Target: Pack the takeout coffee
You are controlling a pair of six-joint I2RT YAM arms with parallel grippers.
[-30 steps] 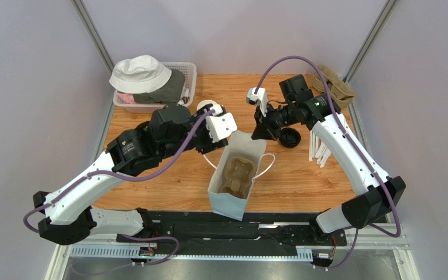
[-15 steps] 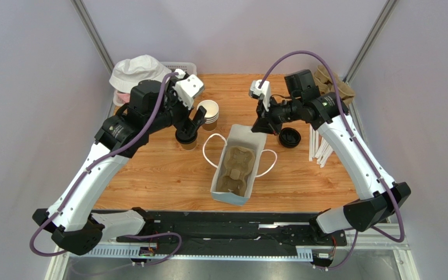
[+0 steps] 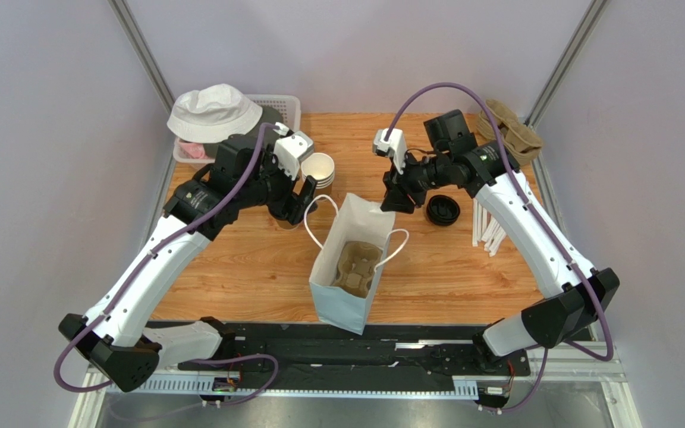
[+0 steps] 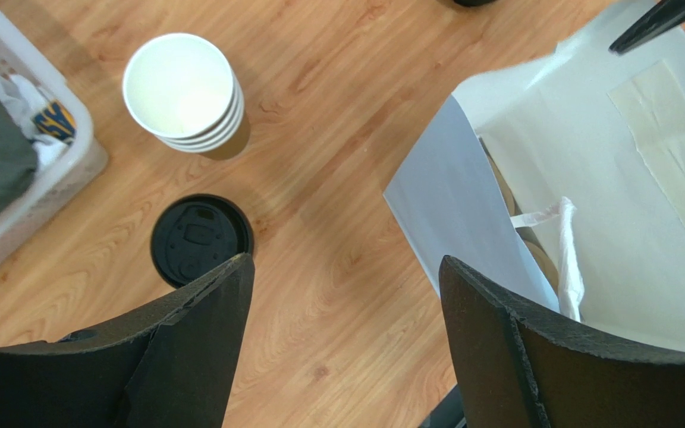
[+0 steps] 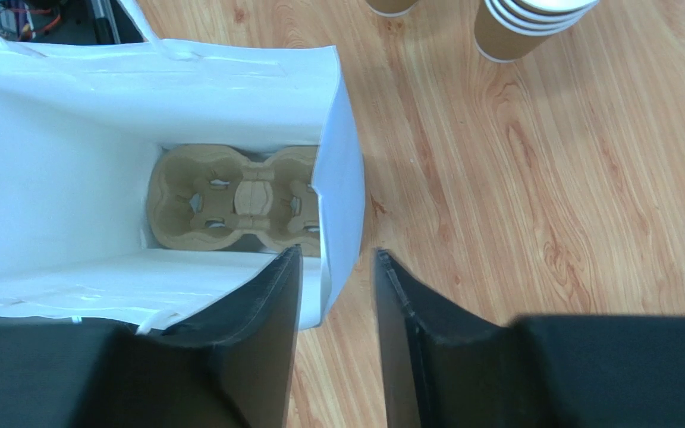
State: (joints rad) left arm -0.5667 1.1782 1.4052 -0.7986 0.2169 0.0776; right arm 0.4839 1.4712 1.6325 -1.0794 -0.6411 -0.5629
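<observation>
1 takeout coffee (image 4: 196,239) stands upright on the table (image 4: 337,160), long axis vertical, black lid facing up. It sits left of the paper bag (image 3: 337,299) and just near of the stack of lidless cups (image 4: 181,89); its near edge is hidden behind 1 finger of the left gripper (image 4: 346,266). That gripper hangs above the table with its 2 fingers spread wide, grasping nothing, the coffee just outside its left finger. The right gripper (image 5: 334,259) is opening at the bag's far rim, 1 finger inside the bag and 1 outside. Counted: 1 lidded coffee, 1 cup stack, 1 loose black lid (image 3: 442,210) right of the bag, 1 white bag holding 1 cardboard carrier (image 5: 234,201), and 1 basket (image 3: 288,107) at far left bearing 1 white hat (image 3: 214,111).
</observation>
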